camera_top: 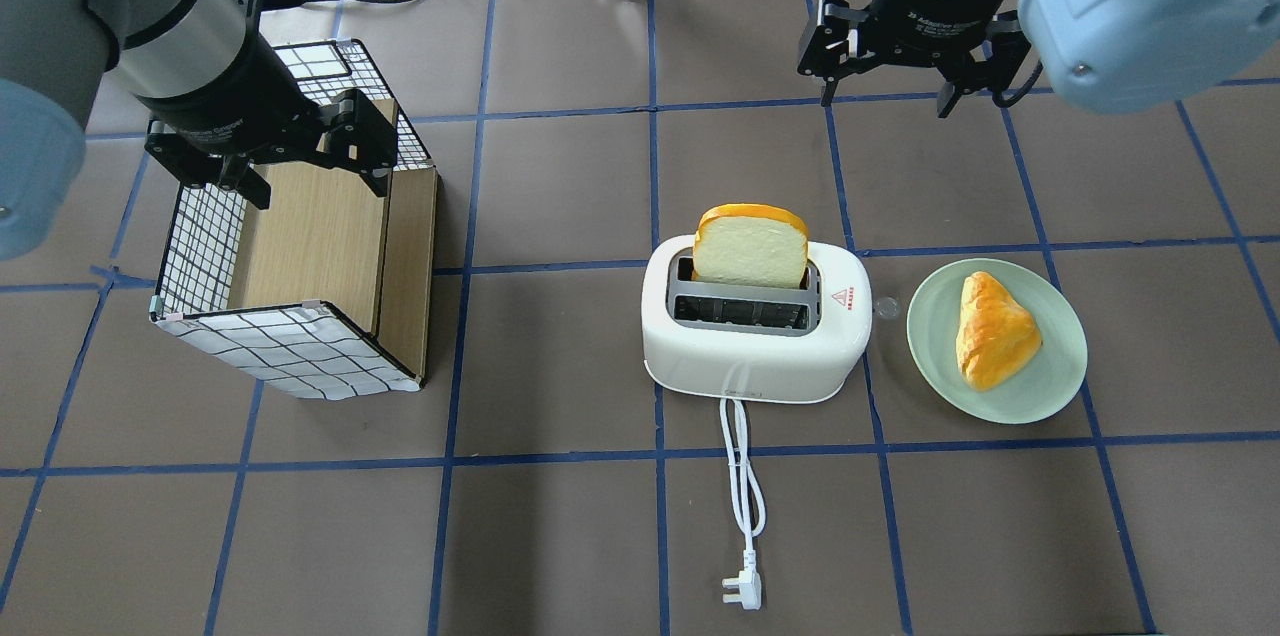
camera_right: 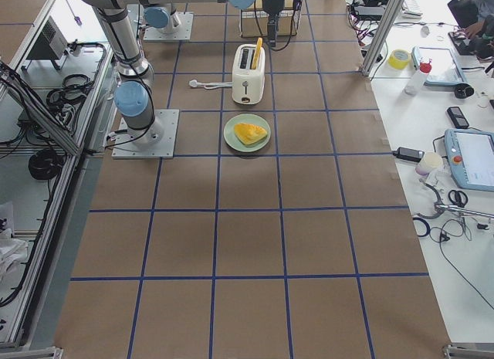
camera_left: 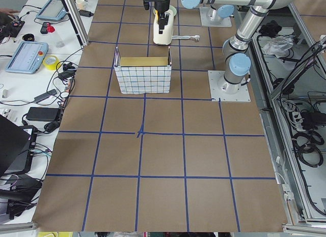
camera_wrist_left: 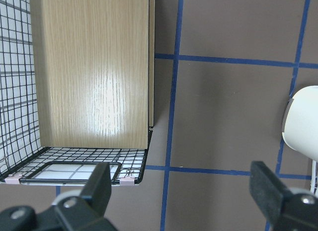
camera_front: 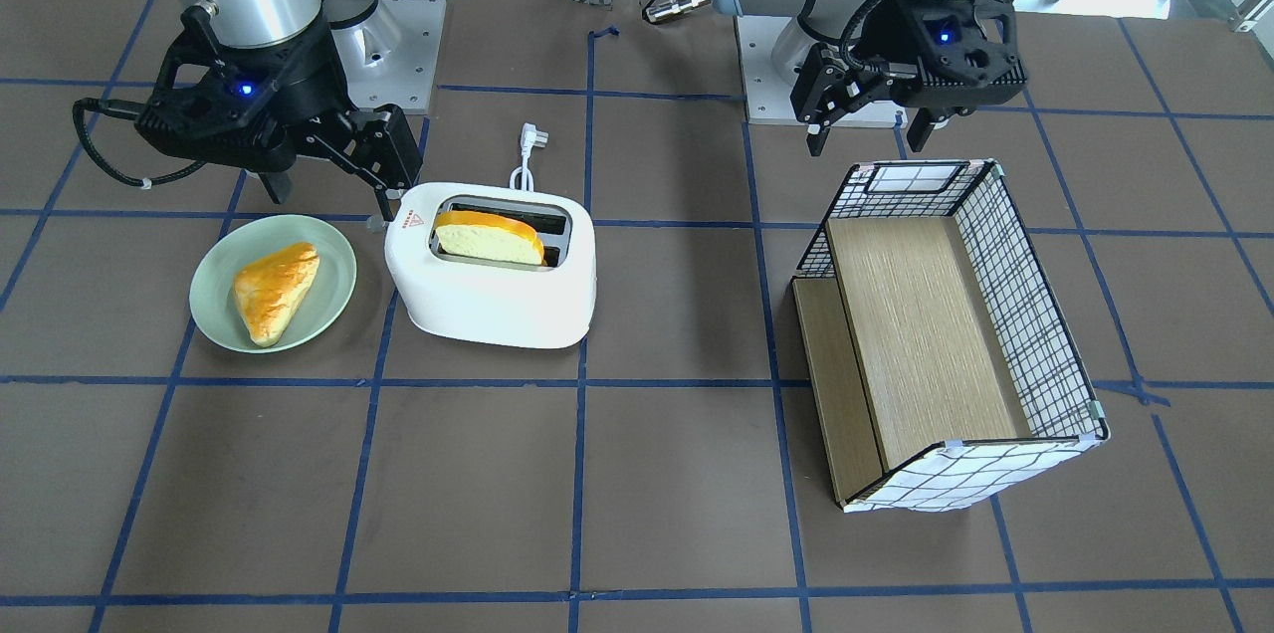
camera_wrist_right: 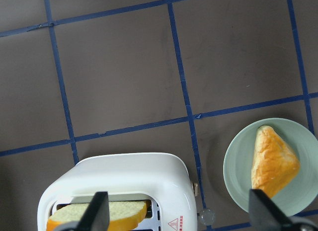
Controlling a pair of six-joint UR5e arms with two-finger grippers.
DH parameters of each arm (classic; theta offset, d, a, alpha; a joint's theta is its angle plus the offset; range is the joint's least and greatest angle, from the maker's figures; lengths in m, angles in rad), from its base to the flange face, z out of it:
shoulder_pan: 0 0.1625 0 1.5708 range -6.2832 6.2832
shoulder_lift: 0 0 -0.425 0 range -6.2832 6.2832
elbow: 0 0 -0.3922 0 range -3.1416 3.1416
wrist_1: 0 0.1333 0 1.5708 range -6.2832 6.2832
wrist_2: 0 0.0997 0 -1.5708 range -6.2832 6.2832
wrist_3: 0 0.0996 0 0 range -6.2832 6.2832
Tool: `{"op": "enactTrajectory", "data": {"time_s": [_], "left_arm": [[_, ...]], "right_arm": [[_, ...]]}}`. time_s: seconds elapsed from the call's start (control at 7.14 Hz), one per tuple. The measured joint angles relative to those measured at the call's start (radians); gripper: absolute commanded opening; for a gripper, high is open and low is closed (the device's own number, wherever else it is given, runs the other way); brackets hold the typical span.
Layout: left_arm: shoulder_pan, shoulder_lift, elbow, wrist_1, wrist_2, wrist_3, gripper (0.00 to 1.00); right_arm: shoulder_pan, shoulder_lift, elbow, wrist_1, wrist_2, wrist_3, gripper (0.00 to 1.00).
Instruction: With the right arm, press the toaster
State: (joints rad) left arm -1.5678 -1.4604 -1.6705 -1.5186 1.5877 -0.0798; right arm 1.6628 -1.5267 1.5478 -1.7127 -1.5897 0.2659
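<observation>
White toaster, bread slice in one slot, stands mid-table, well off every edge; right gripper and left gripper hover, jaws spread.

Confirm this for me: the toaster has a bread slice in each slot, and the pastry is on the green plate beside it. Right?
Not quite. Only one slot of the toaster holds a bread slice; the other slot is empty, as the overhead exterior view shows. The rest stands: the pastry is on the green plate beside it.
</observation>
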Motion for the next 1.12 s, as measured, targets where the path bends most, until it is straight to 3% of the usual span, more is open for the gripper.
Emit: {"op": "enactTrajectory", "data": {"time_s": [0.14,0.28,0.56,0.7,1.12], "left_arm": [[0.000,0.000,0.000,0.000,0.000,0.000,1.00],[0.000,0.000,0.000,0.000,0.000,0.000,1.00],[0.000,0.000,0.000,0.000,0.000,0.000,1.00],[0.000,0.000,0.000,0.000,0.000,0.000,1.00],[0.000,0.000,0.000,0.000,0.000,0.000,1.00]], "right_arm": [[0.000,0.000,0.000,0.000,-0.001,0.000,0.91],[0.000,0.000,0.000,0.001,-0.001,-0.001,0.71],[-0.007,0.002,0.004,0.013,0.003,-0.003,0.16],[-0.012,0.004,0.007,0.041,0.003,-0.012,0.00],[-0.052,0.008,0.020,0.193,0.012,-0.117,0.00]]}}
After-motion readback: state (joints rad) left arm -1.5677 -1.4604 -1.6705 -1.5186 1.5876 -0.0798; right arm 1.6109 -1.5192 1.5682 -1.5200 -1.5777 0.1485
